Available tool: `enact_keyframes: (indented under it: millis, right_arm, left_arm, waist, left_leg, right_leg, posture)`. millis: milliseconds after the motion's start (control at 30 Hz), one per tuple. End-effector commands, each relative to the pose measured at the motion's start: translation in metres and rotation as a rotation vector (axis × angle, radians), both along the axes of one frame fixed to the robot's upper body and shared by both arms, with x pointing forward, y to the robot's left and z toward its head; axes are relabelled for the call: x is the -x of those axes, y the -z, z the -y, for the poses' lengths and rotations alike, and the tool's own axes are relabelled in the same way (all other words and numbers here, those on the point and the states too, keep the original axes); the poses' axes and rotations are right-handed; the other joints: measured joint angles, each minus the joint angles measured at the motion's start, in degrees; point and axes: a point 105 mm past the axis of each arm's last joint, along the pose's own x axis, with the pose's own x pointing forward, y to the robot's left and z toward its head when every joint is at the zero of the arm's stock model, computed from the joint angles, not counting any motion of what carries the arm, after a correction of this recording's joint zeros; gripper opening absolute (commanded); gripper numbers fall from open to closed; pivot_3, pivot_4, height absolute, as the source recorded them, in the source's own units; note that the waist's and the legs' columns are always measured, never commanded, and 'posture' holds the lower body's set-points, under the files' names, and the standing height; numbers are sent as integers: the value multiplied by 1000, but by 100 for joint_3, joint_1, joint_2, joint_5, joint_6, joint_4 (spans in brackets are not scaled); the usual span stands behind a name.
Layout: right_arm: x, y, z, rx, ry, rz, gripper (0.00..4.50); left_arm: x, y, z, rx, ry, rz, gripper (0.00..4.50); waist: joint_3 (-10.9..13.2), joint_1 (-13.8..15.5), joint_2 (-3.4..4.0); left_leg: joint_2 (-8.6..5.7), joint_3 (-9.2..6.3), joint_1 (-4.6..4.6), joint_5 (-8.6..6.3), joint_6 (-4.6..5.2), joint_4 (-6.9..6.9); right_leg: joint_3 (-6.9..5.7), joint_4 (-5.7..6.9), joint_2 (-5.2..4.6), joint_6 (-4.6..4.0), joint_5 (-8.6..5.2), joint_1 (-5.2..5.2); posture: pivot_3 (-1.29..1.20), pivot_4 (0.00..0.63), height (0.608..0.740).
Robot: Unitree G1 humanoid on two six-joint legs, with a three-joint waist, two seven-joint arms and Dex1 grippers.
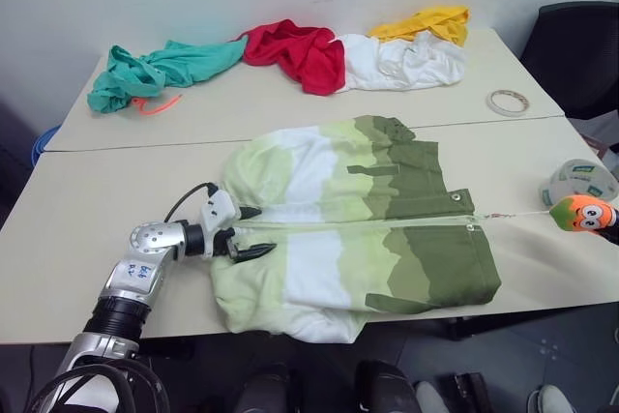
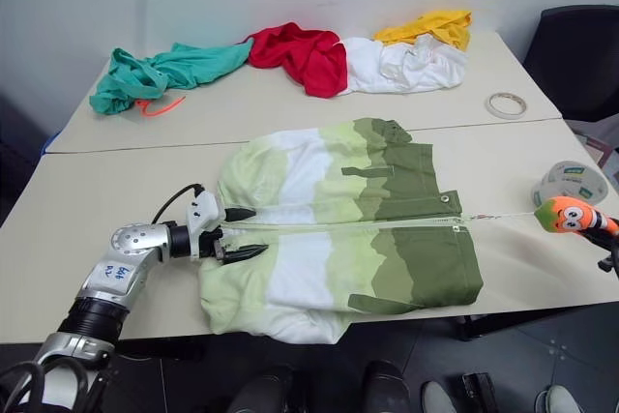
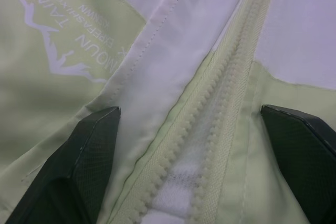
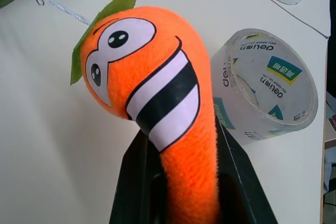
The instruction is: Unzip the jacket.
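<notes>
The jacket [image 1: 358, 224], banded pale green, white and olive, lies flat on the near table with its zipper [image 3: 220, 103] running across it. My left gripper [image 1: 259, 231] is open at the pale green end, one black finger [image 3: 92, 153] on each side of the zipper line, resting on the fabric. The orange smiling plush pull [image 1: 583, 213] hangs off the jacket's olive end on a thin taut cord [image 2: 498, 217]. My right gripper [image 4: 181, 150] is shut on the plush's tail, beyond the jacket's edge.
A clear packing tape roll [image 4: 268, 85] stands just behind the plush, and a small tape ring [image 1: 508, 102] lies further back. Teal [image 1: 155, 70], red [image 1: 295, 50], white [image 1: 397, 60] and yellow [image 1: 426, 21] garments lie on the far table. A black chair [image 1: 580, 45] stands at the right.
</notes>
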Motion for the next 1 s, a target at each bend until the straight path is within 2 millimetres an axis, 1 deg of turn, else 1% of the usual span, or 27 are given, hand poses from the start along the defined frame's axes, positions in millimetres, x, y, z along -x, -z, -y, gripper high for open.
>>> enact_keyframes:
  millis: [33, 133, 200, 367, 433, 500, 533, 567, 600, 667, 700, 733, 767, 833, 867, 900, 967, 1000]
  right_arm:
    - [-2, -42, 16, 13, 84, 88, 150]
    - [-7, -51, 11, -37, 78, 103, 150]
    - [-11, -53, 6, -79, 69, 106, 150]
    - [-11, -20, -10, -103, 35, -10, 150]
    - [-12, -9, -13, -126, 40, -30, 150]
    - [-12, 1, -18, -149, 38, -25, 862]
    - [-11, 5, -20, -150, 37, -28, 1111]
    - [-10, 6, -19, -137, 38, -19, 1466]
    - [-7, 4, -17, -118, 36, 4, 1755]
    - [4, -13, -12, -116, 20, 65, 2450]
    - [10, -21, -12, -105, -6, 71, 2855]
    - [14, -28, -12, -91, -28, 80, 3143]
    - [16, -35, -12, -72, -45, 105, 3540]
    - [18, -44, -15, -42, -85, 137, 4241]
    - [19, -46, -18, -30, -108, 142, 4487]
    - [18, -50, -23, -15, -141, 161, 4487]
    - [12, -63, -44, -20, -258, 206, 4487]
    - [7, -71, -59, -3, -343, 252, 4487]
  left_arm:
    - [9, 48, -45, -172, -160, -178, 4500]
    - [14, 50, -50, -224, -122, -174, 4500]
    - [14, 48, -50, -225, -109, -171, 4500]
    - [10, 42, -49, -209, -117, -155, 4500]
    - [10, 36, -44, -179, -95, -132, 4500]
    - [10, 27, -37, -123, -74, -109, 4500]
    - [11, 25, -37, -106, -77, -120, 4500]
    - [11, 24, -39, -94, -106, -141, 4500]
    - [10, 22, -41, -87, -126, -152, 4500]
    - [4, -4, -39, -10, -163, -129, 4500]
    - [5, -16, -38, 14, -156, -123, 4500]
    - [9, -23, -36, 17, -133, -124, 4500]
    - [14, -28, -36, -1, -105, -120, 4500]
    - [21, -35, -37, -20, -73, -115, 4500]
    - [23, -38, -37, -19, -66, -112, 4500]
    - [25, -42, -37, -8, -56, -104, 4500]
    - [32, -51, -45, 11, -43, -65, 4500]
    - [34, -52, -52, 3, -57, -42, 4500]
  waist:
    - [-6, -3, 13]
    - [-8, -4, 16]
    - [-8, -12, 17]
    - [-10, -12, 20]
    - [-10, -11, 20]
    - [-10, -12, 20]
    - [-10, -18, 20]
    - [-10, -21, 20]
    - [-10, -25, 21]
    - [-7, -26, 23]
    - [-3, -25, 21]
    - [3, -29, 18]
    - [8, -41, 14]
    - [26, -79, -16]
    - [32, -92, -27]
    - [37, -94, -40]
    - [51, -129, -59]
    - [54, -159, -63]
  left_leg:
    - [-1, 0, 0, 0, 0, 0]
    - [2, -5, 0, -1, -1, -1]
    - [4, -5, 0, -1, -2, -1]
    - [9, -5, -1, -4, -6, -6]
    - [10, -5, 0, -4, -7, -6]
    - [10, -5, -1, -5, -8, -7]
    - [10, -5, -1, -5, -9, -9]
    - [12, -4, -3, -6, -10, -11]
    - [12, -3, -2, -5, -11, -15]
    - [10, -1, -5, -3, -8, -19]
    - [10, 1, -5, 0, -3, -21]
    - [10, 1, -9, 11, 13, -23]
    - [14, 1, -10, 13, 13, -23]
    - [20, 5, -10, 16, 8, -30]
    - [20, 5, -11, 15, 8, -31]
    - [21, 5, -11, 15, 7, -36]
    - [21, 4, -12, 13, 5, -43]
    - [20, 5, -20, 12, 5, -45]
  right_leg:
    - [0, 0, -2, 0, 0, 0]
    - [-3, -1, -1, -3, -2, 0]
    - [-3, -3, -1, -4, -2, 0]
    - [-4, -7, 1, -7, -4, -2]
    - [-4, -6, 1, -7, -4, -1]
    - [-4, -6, 2, -7, -4, -2]
    - [-4, -6, 3, -7, -4, -3]
    - [-4, -6, 4, -8, -4, -6]
    - [-3, -7, 4, -8, -5, -8]
    - [-3, -7, 6, -9, -5, -11]
    - [-2, -8, 7, -8, -5, -12]
    - [-3, -7, 9, -8, -5, -15]
    - [-2, -6, 14, -8, -5, -17]
    - [-1, -7, 21, -9, -5, -21]
    - [-1, -10, 21, -9, -6, -21]
    - [-1, -16, 21, -9, -6, -21]
    - [-2, -25, 20, -9, -5, -20]
    - [0, -26, 18, -9, -5, -27]
  posture:
    - [0, 150, 740]
    - [0, 150, 740]
    - [0, 150, 740]
    - [0, 150, 740]
    - [0, 150, 740]
    - [0, 150, 740]
    - [0, 150, 740]
    - [0, 150, 740]
    - [0, 150, 740]
    - [0, 150, 740]
    - [0, 150, 740]
    - [0, 150, 740]
    - [0, 150, 740]
    - [0, 150, 740]
    - [0, 150, 740]
    - [0, 150, 740]
    - [0, 150, 740]
    - [0, 150, 740]
